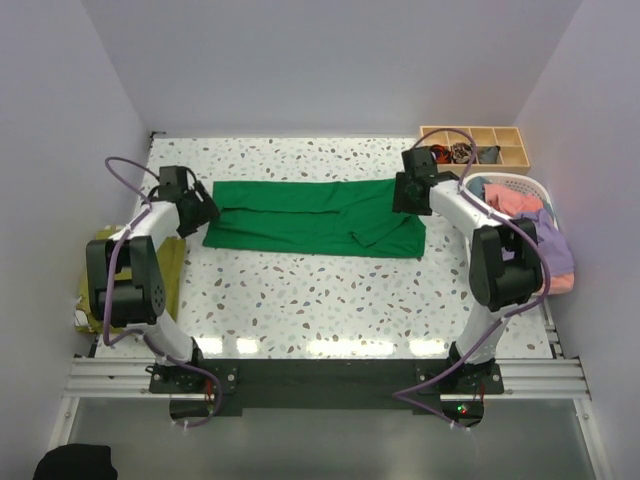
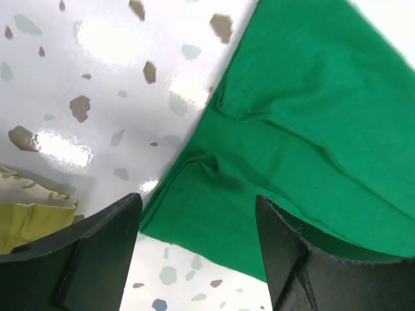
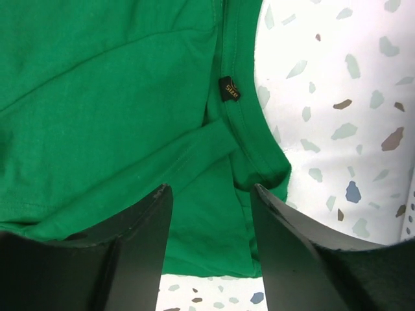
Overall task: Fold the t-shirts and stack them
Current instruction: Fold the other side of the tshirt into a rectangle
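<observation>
A bright green t-shirt (image 1: 315, 217) lies folded into a long band across the middle of the table. My left gripper (image 1: 207, 211) is open just above its left end; the left wrist view shows the shirt's corner (image 2: 214, 214) between the spread fingers. My right gripper (image 1: 405, 195) is open above the right end, over the collar and its dark label (image 3: 228, 88). An olive-yellow t-shirt (image 1: 170, 265) lies at the table's left edge, partly under the left arm, and also shows in the left wrist view (image 2: 29, 223). Coral-pink (image 1: 512, 200) and lavender (image 1: 552, 245) shirts sit in the basket.
A white slatted basket (image 1: 530, 185) stands at the right edge beside the right arm. A wooden compartment tray (image 1: 480, 145) with small dark items is at the back right. White walls close in the table on three sides.
</observation>
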